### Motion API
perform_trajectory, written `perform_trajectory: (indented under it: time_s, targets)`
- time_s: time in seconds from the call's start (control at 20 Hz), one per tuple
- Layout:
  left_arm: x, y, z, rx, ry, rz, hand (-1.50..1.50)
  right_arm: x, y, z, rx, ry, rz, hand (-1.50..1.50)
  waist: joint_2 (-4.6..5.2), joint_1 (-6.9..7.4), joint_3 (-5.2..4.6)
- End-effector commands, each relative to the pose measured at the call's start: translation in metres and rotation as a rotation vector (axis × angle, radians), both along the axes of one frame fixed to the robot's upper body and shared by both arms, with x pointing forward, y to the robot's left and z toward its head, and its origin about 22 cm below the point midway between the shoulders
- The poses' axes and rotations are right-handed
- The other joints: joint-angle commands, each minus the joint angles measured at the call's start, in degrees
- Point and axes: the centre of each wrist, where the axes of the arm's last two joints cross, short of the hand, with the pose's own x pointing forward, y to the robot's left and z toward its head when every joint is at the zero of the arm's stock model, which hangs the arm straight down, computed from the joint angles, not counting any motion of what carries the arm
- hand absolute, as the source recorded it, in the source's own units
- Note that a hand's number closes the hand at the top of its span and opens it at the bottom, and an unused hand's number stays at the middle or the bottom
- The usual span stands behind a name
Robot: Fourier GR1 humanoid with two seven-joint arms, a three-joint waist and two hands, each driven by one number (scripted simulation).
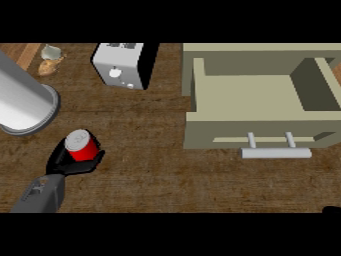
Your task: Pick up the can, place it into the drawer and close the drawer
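A red can (82,145) with a silver top stands upright on the wooden counter at the left. My left hand (64,161) is curled round it from below and the left, fingers and thumb on either side. The beige drawer (265,122) is pulled open at the right, its inside bare, with a grey bar handle (275,153) on its front. Only a black tip of my right hand (340,210) shows at the lower right corner; its fingers are hidden.
A large grey cylinder (14,95) stands upright at the left. A white toaster (121,65) stands at the back centre. A small brown and pale object (50,60) sits at the back left. The beige cabinet (269,50) surrounds the drawer.
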Motion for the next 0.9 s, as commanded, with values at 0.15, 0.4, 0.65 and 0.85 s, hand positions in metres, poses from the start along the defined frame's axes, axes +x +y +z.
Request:
perform_trajectory:
  time_s: [0.15,0.4,0.65,0.85]
  targets:
    - [0.021,-0.047,0.003,-0.066,-0.052,0.095,1.5,0.001,0.003,-0.009,-0.01,-0.012,0.006,-1.5,0.01,-0.05,0.0]
    - [0.058,-0.113,0.029,-0.075,-0.068,0.214,1.5,0.012,-0.008,-0.009,-0.005,0.005,-0.019,-1.5,-0.13,0.14,0.05]
    - [0.088,-0.126,0.074,-0.051,-0.084,0.14,1.5,0.006,-0.01,-0.002,-0.028,0.001,-0.02,-1.5,-0.24,0.39,0.05]
    - [0.098,-0.151,0.099,-0.019,-0.136,0.103,1.5,0.008,-0.003,0.0,-0.026,-0.01,-0.021,-1.5,-0.3,0.23,0.04]
